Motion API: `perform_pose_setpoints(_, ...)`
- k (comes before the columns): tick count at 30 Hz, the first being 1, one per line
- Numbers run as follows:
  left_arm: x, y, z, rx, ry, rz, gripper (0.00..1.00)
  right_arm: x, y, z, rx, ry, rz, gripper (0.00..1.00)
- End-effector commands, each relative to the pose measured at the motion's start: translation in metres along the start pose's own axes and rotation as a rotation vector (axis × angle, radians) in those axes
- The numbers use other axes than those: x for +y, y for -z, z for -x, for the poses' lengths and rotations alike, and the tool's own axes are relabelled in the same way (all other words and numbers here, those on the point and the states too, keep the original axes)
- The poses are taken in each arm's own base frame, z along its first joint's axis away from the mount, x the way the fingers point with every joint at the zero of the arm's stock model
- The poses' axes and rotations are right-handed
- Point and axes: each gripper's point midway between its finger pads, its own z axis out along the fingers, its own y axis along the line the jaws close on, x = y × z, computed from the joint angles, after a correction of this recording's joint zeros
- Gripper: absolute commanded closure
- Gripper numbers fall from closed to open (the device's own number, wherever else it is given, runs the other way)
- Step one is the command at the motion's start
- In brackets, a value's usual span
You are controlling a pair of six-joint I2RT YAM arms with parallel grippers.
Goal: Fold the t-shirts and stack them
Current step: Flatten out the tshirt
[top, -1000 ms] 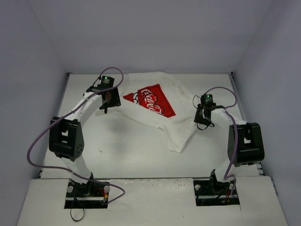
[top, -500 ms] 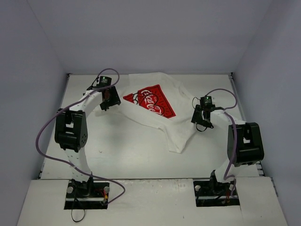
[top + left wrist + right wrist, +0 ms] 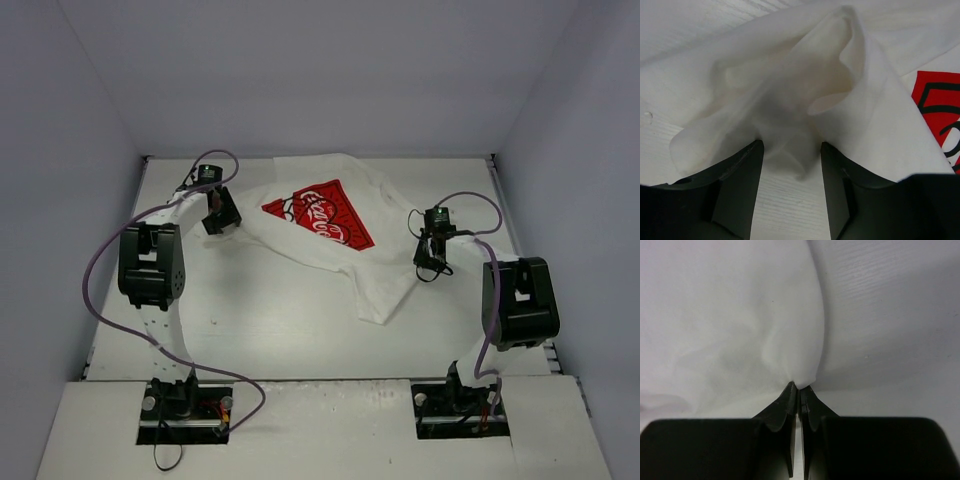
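The white t-shirt (image 3: 335, 262) lies spread and rumpled at the back middle of the table, its red print (image 3: 320, 212) facing up. My left gripper (image 3: 219, 223) is at the shirt's left sleeve. In the left wrist view it stands open (image 3: 790, 150), with a bunched fold of the sleeve (image 3: 785, 95) reaching between its fingertips and the red print (image 3: 940, 107) at the right. My right gripper (image 3: 429, 266) is at the shirt's right edge. The right wrist view shows it (image 3: 800, 387) shut on a pinch of the white cloth (image 3: 740, 315).
White walls close in the table (image 3: 260, 320) at the back and both sides. Purple cables (image 3: 95, 270) loop off both arms. Bare tabletop (image 3: 890, 310) shows right of the pinched cloth. The arms' bases sit on the near ledge (image 3: 320, 420).
My left arm has swung left, carrying its gripper to the sleeve at the shirt's left edge. My right gripper opened, then shut on the shirt's right edge.
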Motion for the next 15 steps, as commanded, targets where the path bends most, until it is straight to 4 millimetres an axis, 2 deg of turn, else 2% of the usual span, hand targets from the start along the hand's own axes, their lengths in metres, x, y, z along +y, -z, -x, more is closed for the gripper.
perform_pose_setpoints(1, -0.034, 0.021, 0.039, -0.129, 0.013, -0.133, 0.54, 0.004, 0.013, 0.004, -0.027, 0.010, 0.032, 1.00)
perform_pose_setpoints(7, -0.047, 0.025, 0.052, -0.183, -0.002, -0.201, 0.54, 0.004, 0.016, 0.001, -0.024, 0.022, 0.046, 1.00)
perform_pose_setpoints(10, -0.052, 0.037, 0.062, -0.229, -0.032, -0.223, 0.53, 0.005, 0.017, 0.001, -0.027, 0.031, 0.054, 1.00)
perform_pose_setpoints(12, -0.054, 0.036, 0.065, -0.226, -0.054, -0.226, 0.53, 0.005, 0.019, 0.002, -0.031, 0.033, 0.057, 1.00)
perform_pose_setpoints(15, -0.059, 0.018, 0.061, -0.172, -0.088, -0.232, 0.53, 0.006, 0.020, 0.004, -0.037, 0.037, 0.059, 1.00)
